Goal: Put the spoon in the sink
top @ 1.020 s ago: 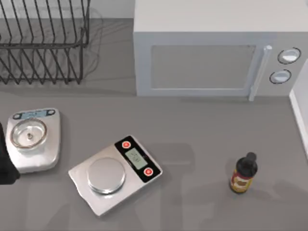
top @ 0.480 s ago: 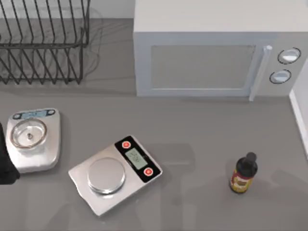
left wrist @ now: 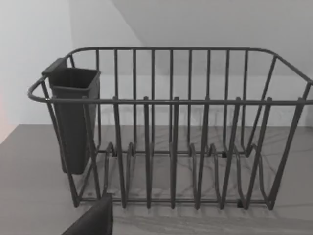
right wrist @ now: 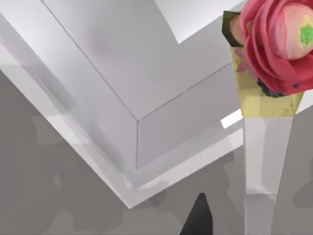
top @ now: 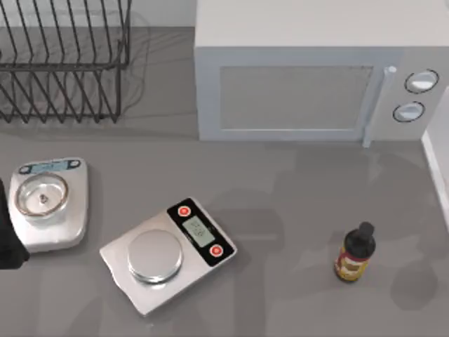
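fresh shadows just spread round the bottle (top: 355, 253), right side | reckon your right gripper (right wrist: 198, 218) is nearing the sink (right wrist: 122, 73) corner | left gripper (top: 5, 239) parked left | both grips, spoon's whereabouts: can't tell

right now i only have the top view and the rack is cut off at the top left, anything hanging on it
observer: in the left wrist view the dish rack has a dark utensil cup hung at one end.
operator: ok, what's off past the microwave on the right
observer: the right wrist view has a pink flower in a tall white vase, beside the corner of a white sink.
operator: left arm is parked at my left edge, where's the right gripper
observer: a dark tip of the right gripper shows in its wrist view, over grey table near that white corner.
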Robot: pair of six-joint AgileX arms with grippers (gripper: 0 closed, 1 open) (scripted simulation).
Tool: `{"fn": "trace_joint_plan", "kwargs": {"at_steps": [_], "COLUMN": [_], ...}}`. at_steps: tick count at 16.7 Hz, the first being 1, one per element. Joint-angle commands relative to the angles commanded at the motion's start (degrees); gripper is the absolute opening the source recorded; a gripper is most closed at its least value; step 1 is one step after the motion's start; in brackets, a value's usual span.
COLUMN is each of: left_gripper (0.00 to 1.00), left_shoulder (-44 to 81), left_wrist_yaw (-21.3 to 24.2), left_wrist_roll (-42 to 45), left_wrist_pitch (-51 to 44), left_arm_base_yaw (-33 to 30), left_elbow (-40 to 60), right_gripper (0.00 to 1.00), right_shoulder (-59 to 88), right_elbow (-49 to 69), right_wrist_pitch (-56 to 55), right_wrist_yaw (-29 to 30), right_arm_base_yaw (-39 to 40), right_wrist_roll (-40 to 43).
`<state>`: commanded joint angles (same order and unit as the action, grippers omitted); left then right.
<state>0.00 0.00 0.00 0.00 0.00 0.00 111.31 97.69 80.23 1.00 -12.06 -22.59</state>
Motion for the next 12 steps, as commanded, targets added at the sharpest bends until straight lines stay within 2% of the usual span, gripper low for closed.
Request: {"fn": "trace_joint_plan", "kwargs": {"at_steps": [7, 12], "left_gripper": [1.00, 1.00], "left_shoulder": [0.00, 0.00], "left_wrist_yaw": [0.00, 0.00], "left_wrist_roll": [0.00, 0.00], "left_wrist_pitch": [0.00, 0.00], "left_arm_base_yaw": [0.00, 0.00], "left_elbow": [0.00, 0.00], "right_gripper": [0.00, 0.00], "right_shoulder": [29.41, 42.61], "right_elbow": [44.30, 63.84], "right_wrist_pitch": [11.84, 16.07], "right_wrist_yaw": [0.05, 0.13], "right_arm_base_yaw": [1.53, 2.53], "right_wrist_roll": [-1.80, -2.43]}}
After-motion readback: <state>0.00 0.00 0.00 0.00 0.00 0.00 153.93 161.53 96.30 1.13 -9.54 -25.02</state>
